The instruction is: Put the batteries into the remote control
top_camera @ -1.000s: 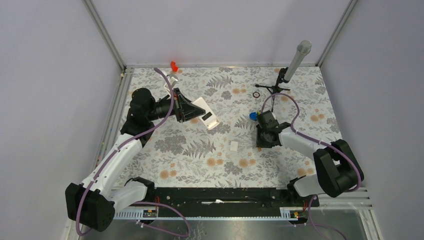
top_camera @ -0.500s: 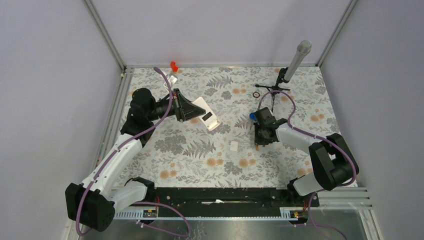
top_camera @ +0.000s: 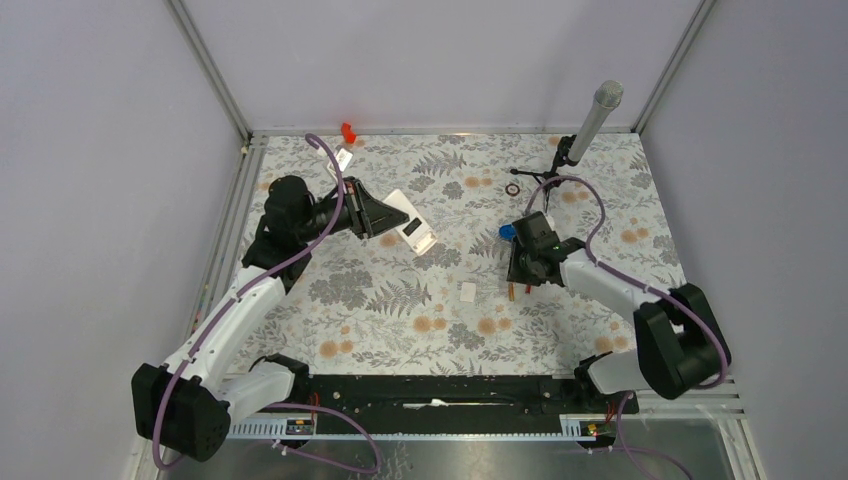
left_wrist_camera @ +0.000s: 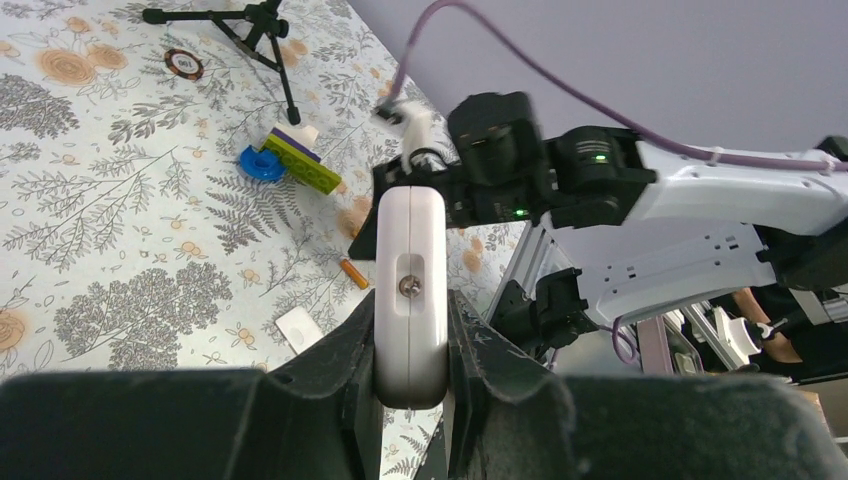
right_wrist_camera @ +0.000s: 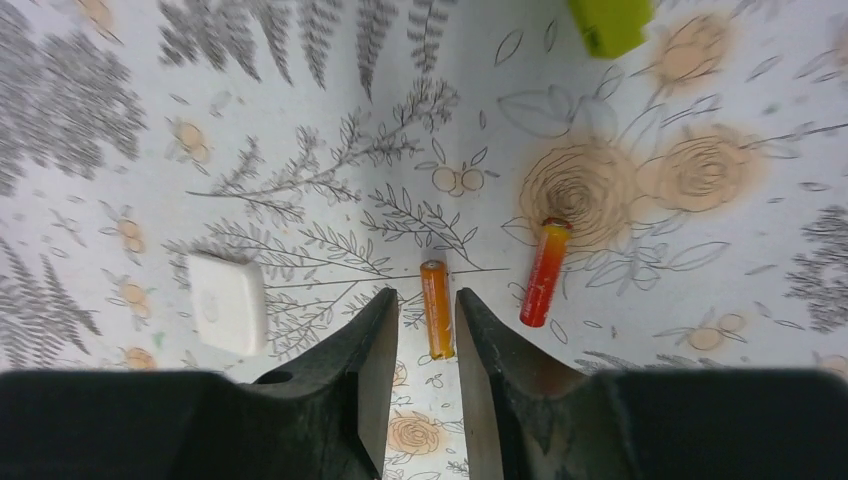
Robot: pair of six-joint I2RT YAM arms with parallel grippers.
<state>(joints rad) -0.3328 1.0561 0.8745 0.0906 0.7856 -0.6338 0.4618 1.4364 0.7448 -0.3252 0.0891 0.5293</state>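
Right gripper [right_wrist_camera: 425,300] a bit spread, one battery [right_wrist_camera: 436,322] between its tips, other battery [right_wrist_camera: 545,272] just right. Left gripper [left_wrist_camera: 410,325] pinches the remote [left_wrist_camera: 408,250].

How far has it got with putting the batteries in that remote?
Early on. Done: the cover lies on the table, and the left gripper holds the remote clamped off the table. In hand: the open right gripper hangs over one battery, not gripping it; the other battery lies beside it. Left: picking up and loading both, then probably refitting the cover.
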